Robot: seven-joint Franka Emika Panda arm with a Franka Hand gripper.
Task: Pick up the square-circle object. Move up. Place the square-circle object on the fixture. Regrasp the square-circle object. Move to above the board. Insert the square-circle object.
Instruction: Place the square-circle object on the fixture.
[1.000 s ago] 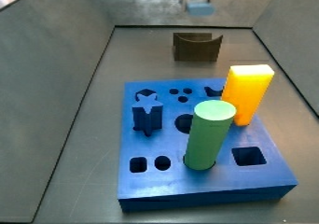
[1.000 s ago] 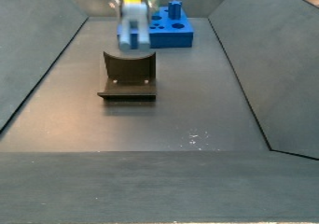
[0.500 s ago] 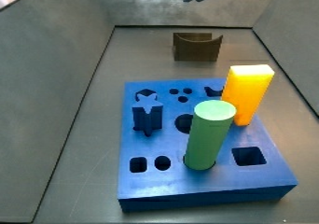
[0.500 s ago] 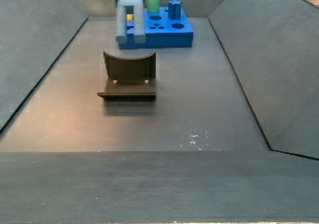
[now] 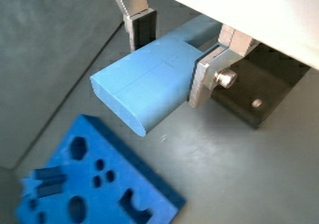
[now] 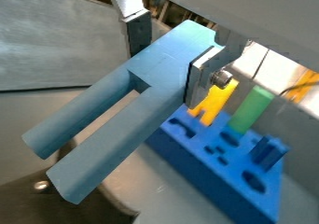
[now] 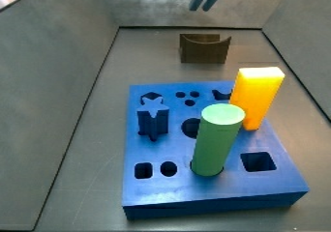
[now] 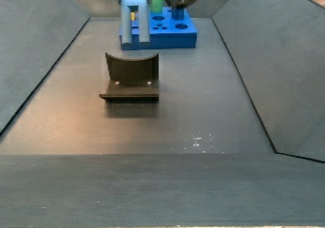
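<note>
Gripping the square-circle object (image 5: 147,82), hand (image 5: 174,52) risen higher above fixture (image 7: 203,47)

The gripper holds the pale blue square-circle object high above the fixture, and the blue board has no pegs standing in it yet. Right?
Not quite. The gripper does hold the square-circle object above the fixture, but the board already carries pegs: a side view shows a green cylinder and an orange-yellow block standing in it.
</note>
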